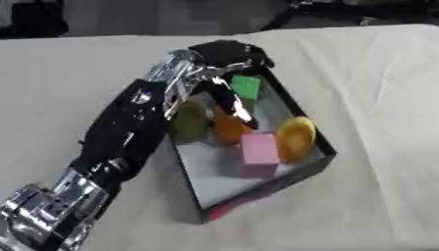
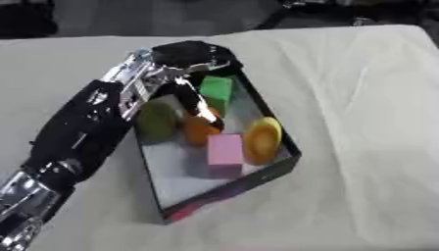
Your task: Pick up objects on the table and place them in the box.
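A black box [image 1: 287, 181] with a white floor lies askew in the middle of the table. Inside it are a green block [image 1: 246, 87], an olive round thing [image 1: 189, 121], an orange thing [image 1: 229, 129], a pink block [image 1: 259, 149] and a yellow round thing [image 1: 296, 138]. My left arm comes in from the lower left, and my left hand [image 1: 225, 53] hangs over the box's far end. Its fingers [image 1: 233, 104] slant down into the box, just left of the green block and above the orange thing. I cannot see whether they touch the block.
A beige cloth [image 1: 377, 88] covers the table, with bare stretches right of the box and in front of it. Dark furniture [image 1: 34, 19] stands beyond the far edge.
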Robot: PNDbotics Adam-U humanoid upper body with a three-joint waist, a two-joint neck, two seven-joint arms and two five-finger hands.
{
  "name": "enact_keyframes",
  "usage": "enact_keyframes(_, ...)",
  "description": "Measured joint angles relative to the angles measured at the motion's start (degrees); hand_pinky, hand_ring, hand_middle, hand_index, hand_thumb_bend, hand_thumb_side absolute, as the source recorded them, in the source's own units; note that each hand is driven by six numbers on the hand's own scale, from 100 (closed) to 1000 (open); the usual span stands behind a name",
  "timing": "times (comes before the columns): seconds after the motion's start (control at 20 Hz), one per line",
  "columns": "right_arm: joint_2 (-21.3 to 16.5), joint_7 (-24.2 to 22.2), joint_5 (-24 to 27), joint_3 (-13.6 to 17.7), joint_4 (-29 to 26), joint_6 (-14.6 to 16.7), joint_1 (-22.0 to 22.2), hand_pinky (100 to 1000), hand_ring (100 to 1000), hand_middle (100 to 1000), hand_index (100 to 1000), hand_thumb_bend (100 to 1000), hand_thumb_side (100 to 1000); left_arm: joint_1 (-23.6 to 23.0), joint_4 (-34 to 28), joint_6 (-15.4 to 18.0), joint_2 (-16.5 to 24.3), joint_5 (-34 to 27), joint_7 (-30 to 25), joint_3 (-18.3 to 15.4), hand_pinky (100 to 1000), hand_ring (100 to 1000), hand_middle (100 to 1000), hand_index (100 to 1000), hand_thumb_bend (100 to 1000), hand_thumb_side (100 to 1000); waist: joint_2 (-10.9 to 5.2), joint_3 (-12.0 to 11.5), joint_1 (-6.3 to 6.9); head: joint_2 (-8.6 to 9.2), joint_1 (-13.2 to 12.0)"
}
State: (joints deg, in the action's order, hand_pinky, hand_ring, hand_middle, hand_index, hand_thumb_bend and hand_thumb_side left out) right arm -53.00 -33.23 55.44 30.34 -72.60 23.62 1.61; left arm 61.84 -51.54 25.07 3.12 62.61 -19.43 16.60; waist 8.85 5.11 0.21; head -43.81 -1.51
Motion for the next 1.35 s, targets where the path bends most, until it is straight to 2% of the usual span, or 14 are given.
enact_keyframes(0.1,0.0,0.1,0.0,0.0,0.0,-0.1,0.0,833,880,813,823,100,569,-0.1,-0.5,-0.2,0.1,-0.1,0.2,-0.2,905,894,841,929,786,621,0.00,0.0,0.00,0.00,0.0)
enact_keyframes(0.15,0.0,0.1,0.0,0.0,0.0,-0.1,0.0,833,880,815,824,100,561,-0.1,-0.7,-0.3,0.3,-0.2,0.2,-0.2,806,839,810,854,100,465,0.00,0.0,0.00,0.00,0.1)
enact_keyframes(0.3,0.0,0.9,0.5,0.9,-0.1,0.3,1.4,834,883,819,827,100,558,-0.2,-2.1,-1.3,1.0,-1.2,0.8,-1.1,801,849,838,854,100,516,-0.61,-2.3,0.00,-0.01,2.3)
enact_keyframes(0.4,0.0,2.1,1.3,1.8,-0.4,0.9,3.6,837,889,825,831,100,555,-0.5,-4.3,-2.6,3.3,-2.6,2.0,-3.3,810,860,851,868,100,516,-2.46,-5.1,-0.01,-0.05,4.6)
enact_keyframes(0.5,-0.1,3.4,1.9,2.9,-0.8,2.0,6.2,844,903,838,841,100,545,-1.0,-6.9,-4.1,5.9,-4.1,3.6,-5.7,819,874,861,880,124,467,-4.18,-7.5,-0.02,-0.12,7.0)
enact_keyframes(0.6,-0.4,4.7,2.1,3.9,-1.1,3.3,8.6,854,918,851,851,100,542,-2.3,-9.8,-5.8,8.8,-5.9,5.3,-8.6,814,872,858,891,303,308,-4.51,-9.4,0.00,-0.20,9.3)
enact_keyframes(0.65,-0.6,5.2,2.3,4.5,-1.1,4.0,9.8,855,919,852,852,100,539,-3.4,-11.3,-6.7,10.1,-6.8,6.2,-10.0,810,873,863,893,354,303,-4.58,-10.4,0.00,-0.23,10.3)
enact_keyframes(0.75,-1.0,6.5,2.5,6.1,-1.1,5.7,12.4,860,927,862,855,100,536,-6.2,-14.1,-8.6,12.9,-8.6,8.0,-13.0,806,880,864,888,383,368,-5.23,-12.5,0.00,-0.27,12.4)
enact_keyframes(0.8,-1.3,7.2,2.8,7.2,-0.9,6.5,13.8,863,934,866,856,100,524,-7.6,-15.6,-9.5,14.4,-9.6,8.9,-14.5,806,885,865,887,358,399,-5.56,-13.4,0.00,-0.28,13.4)
enact_keyframes(0.85,-1.6,7.9,3.2,8.4,-0.5,7.3,15.1,867,944,872,857,100,567,-8.9,-17.0,-10.3,15.8,-10.4,9.8,-15.9,811,897,880,895,330,438,-5.76,-14.2,0.00,-0.29,14.4)
enact_keyframes(0.9,-1.9,8.7,3.7,9.6,0.0,8.2,16.4,869,950,872,857,100,451,-10.2,-18.4,-11.2,17.2,-11.2,10.6,-17.3,812,903,885,894,300,481,-5.82,-14.8,-0.01,-0.37,15.4)
enact_keyframes(0.95,-2.3,9.5,4.0,10.8,0.7,9.0,17.7,871,959,877,859,100,438,-11.6,-19.8,-12.0,18.5,-12.1,11.5,-18.7,809,914,897,898,259,552,-5.83,-15.3,-0.02,-0.40,16.2)
enact_keyframes(1.1,-2.7,12.0,4.3,14.9,3.7,11.6,21.9,874,968,876,858,100,413,-15.7,-22.7,-14.6,22.4,-14.7,14.1,-22.8,803,925,911,904,187,670,-5.93,-16.5,-0.03,-0.41,18.4)
enact_keyframes(1.35,-2.0,16.3,2.2,21.7,9.4,15.8,28.7,875,973,879,858,100,386,-22.5,-19.8,-18.9,29.0,-18.9,18.3,-29.7,792,929,918,905,186,714,-6.59,-17.6,-0.58,-0.42,20.7)
